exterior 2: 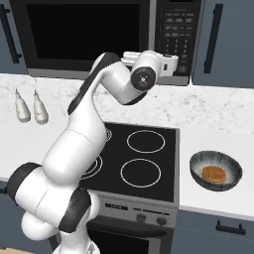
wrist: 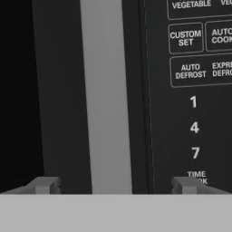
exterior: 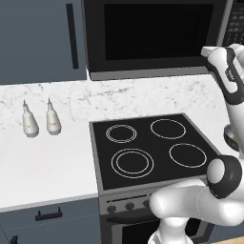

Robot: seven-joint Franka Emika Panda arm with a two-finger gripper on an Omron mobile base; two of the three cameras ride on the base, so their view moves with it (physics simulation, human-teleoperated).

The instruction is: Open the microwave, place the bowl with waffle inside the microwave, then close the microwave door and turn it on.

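The black microwave (exterior: 157, 38) hangs above the stove with its microwave door (exterior 2: 82, 34) shut. In the hand view a grey vertical handle bar (wrist: 105, 95) runs along the door's edge, next to the button panel (wrist: 195, 68). My gripper (wrist: 113, 186) is open and held close to the front, its two fingertips (wrist: 45, 185) standing either side of that bar with nothing gripped. From the right base the hand (exterior 2: 166, 63) reaches the microwave's lower right. The dark grey-blue bowl (exterior 2: 228, 161) sits on the counter right of the stove, with the brown waffle (exterior 2: 214, 174) in it.
A black four-ring stovetop (exterior: 152, 147) lies below the microwave. Two pale bottles (exterior: 29, 121) (exterior: 53, 119) stand on the white counter at the left. Blue-grey cabinet doors with black bar handles (exterior: 71, 35) (exterior 2: 213, 37) flank the microwave.
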